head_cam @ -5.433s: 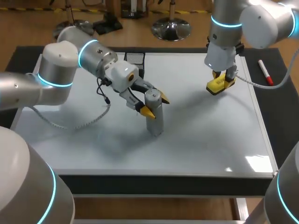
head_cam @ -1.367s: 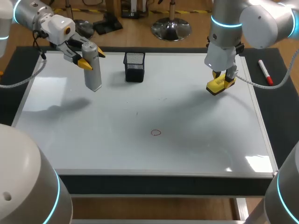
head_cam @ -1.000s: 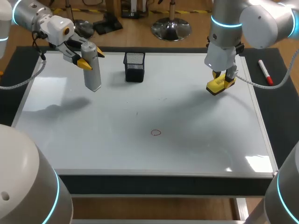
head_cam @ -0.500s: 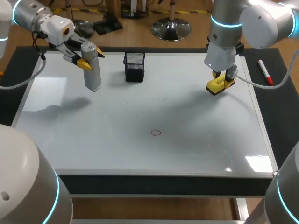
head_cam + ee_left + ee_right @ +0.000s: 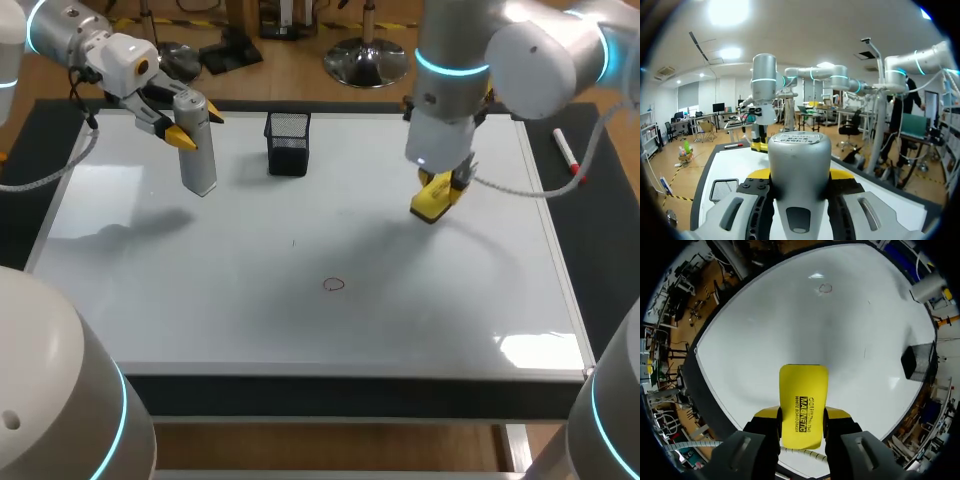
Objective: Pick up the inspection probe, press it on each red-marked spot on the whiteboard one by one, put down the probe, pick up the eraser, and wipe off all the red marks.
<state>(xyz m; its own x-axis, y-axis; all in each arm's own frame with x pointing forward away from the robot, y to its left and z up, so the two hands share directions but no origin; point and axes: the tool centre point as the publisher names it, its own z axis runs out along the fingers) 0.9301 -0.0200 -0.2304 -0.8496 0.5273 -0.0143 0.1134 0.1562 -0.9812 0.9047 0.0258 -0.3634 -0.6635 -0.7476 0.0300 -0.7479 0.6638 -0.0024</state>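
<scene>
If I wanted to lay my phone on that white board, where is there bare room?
The near strip of the whiteboard, this side of the small red circle, is bare; so is the stretch between probe and circle. The far half is crowded: probe, mesh cup, and the held eraser.

Lying flat on the dark counter [image 5: 605,260]: a framed whiteboard [image 5: 200,300] bearing a black mesh pen holder [image 5: 288,143] near its far edge and a small red circle [image 5: 334,284] near mid-board, with a red-and-white marker [image 5: 568,157] on the counter just beside the board's right edge.
</scene>
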